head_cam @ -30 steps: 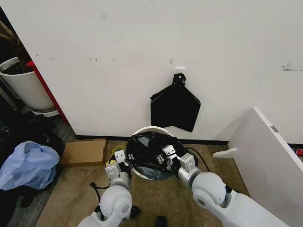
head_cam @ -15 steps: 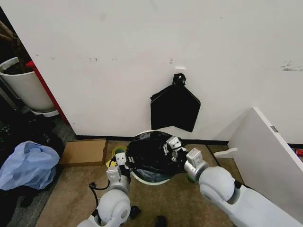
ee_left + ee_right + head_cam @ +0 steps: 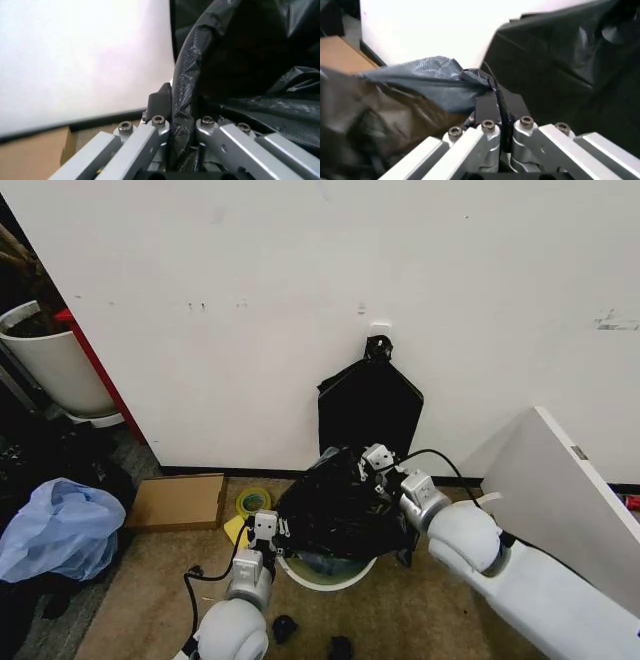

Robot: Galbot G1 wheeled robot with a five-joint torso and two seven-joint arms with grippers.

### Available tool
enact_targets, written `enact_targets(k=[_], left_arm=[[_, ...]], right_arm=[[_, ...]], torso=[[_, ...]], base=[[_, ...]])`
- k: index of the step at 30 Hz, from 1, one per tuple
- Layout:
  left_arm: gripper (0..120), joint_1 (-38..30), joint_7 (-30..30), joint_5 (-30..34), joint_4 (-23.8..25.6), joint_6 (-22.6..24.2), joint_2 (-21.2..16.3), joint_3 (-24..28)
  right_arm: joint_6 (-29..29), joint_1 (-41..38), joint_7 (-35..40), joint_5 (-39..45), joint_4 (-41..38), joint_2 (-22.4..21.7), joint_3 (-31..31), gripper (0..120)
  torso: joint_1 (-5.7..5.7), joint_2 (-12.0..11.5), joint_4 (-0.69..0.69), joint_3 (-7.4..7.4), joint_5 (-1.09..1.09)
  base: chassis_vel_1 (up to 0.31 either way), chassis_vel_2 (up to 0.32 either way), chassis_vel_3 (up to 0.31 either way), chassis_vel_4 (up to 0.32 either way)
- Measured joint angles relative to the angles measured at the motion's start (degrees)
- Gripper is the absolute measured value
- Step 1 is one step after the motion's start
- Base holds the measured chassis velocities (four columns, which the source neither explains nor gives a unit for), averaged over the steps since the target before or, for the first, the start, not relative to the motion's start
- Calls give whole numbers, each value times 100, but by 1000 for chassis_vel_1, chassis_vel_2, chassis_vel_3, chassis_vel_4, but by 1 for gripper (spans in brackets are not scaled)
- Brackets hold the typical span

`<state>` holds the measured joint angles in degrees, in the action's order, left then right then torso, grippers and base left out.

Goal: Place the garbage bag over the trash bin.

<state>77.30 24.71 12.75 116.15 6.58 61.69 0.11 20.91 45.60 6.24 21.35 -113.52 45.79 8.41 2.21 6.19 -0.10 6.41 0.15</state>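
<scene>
Both my grippers clamped garbage bag (image 3: 335,505); right gripper (image 3: 372,463) had lifted it above trash bin (image 3: 330,572); mouth seemingly unseated.

Glossy white rounded arms w/ grey wrist cuffs, black cables, silver metal claws, hex screws.

Glossy black garbage bag (image 3: 335,505), cream-white trash bin (image 3: 325,572)

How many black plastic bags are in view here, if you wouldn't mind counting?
2: the garbage bag held over the trash bin by the left gripper and right gripper, and a flat black bundle hanging on the wall.
</scene>
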Motion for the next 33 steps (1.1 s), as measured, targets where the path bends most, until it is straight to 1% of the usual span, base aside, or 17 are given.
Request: enact_targets(k=[2, 4, 5, 7, 9, 12, 13, 17, 20, 21, 23, 26, 28, 29, 31, 33], left_arm=[[1, 7, -90, -154, -24, -333, -21, 15], [1, 15, -124, -230, -58, -564, -12, 17], [1, 15, -124, -230, -58, -564, -12, 17], [1, 30, -135, -268, -84, -738, 6, 11], [1, 60, -164, -275, -100, -922, 25, -21], [1, 108, -208, -262, -128, -1148, 59, -78], [1, 108, -208, -262, -128, -1148, 59, -78], [1, 153, -222, 3, -131, -1171, 156, -191], [1, 156, -208, 282, -127, -1096, 189, -289], [1, 156, -208, 282, -127, -1096, 189, -289], [1, 155, -205, 488, -127, -1038, 203, -322], [1, 168, -205, 771, -100, -957, 207, -391], [1, 184, -211, 853, -87, -914, 198, -422], [1, 184, -211, 853, -87, -914, 198, -422], [1, 193, -206, 921, -84, -867, 193, -456], [1, 194, -137, 1101, -83, -760, 201, -513]], right_arm=[[-59, -33, -106, -12, 149, -134, -17, 0], [-131, -47, -160, 2, 266, -234, -27, 0], [-131, -47, -160, 2, 266, -234, -27, 0], [-158, -49, -191, 77, 325, -289, -45, 0], [-148, -1, -262, 331, 353, -350, -137, 0], [-111, 133, -458, 1077, 352, -482, -294, 0], [-111, 133, -458, 1077, 352, -482, -294, 0], [-179, 345, -439, 1851, 265, -562, -507, 0], [-180, 437, -214, 2610, 237, -560, -738, 12], [-180, 437, -214, 2610, 237, -560, -738, 12], [-172, 501, -110, 2998, 244, -547, -892, 20], [-65, 673, -22, 3508, 281, -518, -1206, 34], [-38, 761, 51, 3743, 289, -463, -1401, 42], [-38, 761, 51, 3743, 289, -463, -1401, 42], [-23, 833, 148, 4001, 276, -387, -1637, 49], [19, 981, 287, 4366, 121, -289, -2028, 57]], torso=[[0, 0, -1, 0, 0], [0, 0, -2, 0, 0], [0, 0, -2, 0, 0], [0, 0, -2, 0, 1], [0, 0, -1, 0, 0], [0, 0, -1, -1, 0], [0, 0, -1, -1, 0], [0, 0, -2, -1, 0], [0, 0, -1, -1, 0], [0, 0, -1, -1, 0], [0, 0, 0, -1, 0], [0, 0, -2, -1, 0], [0, 0, -2, -1, 1], [0, 0, -2, -1, 1], [0, 0, -1, -1, 0], [0, 0, 0, -1, 1]], base=[[0, 0, 0, 0], [0, 0, 0, 0], [0, 0, 0, 0], [0, 0, 0, 0], [0, 0, 0, 0], [0, 0, 0, 0], [0, 0, 0, 0], [0, 0, 0, 0], [0, 0, 0, 0], [0, 0, 0, 0], [0, 0, 0, 0], [0, 0, 0, 0], [0, 0, 0, 0], [0, 0, 0, 0], [0, 0, 0, 0], [0, 0, 0, 0]])
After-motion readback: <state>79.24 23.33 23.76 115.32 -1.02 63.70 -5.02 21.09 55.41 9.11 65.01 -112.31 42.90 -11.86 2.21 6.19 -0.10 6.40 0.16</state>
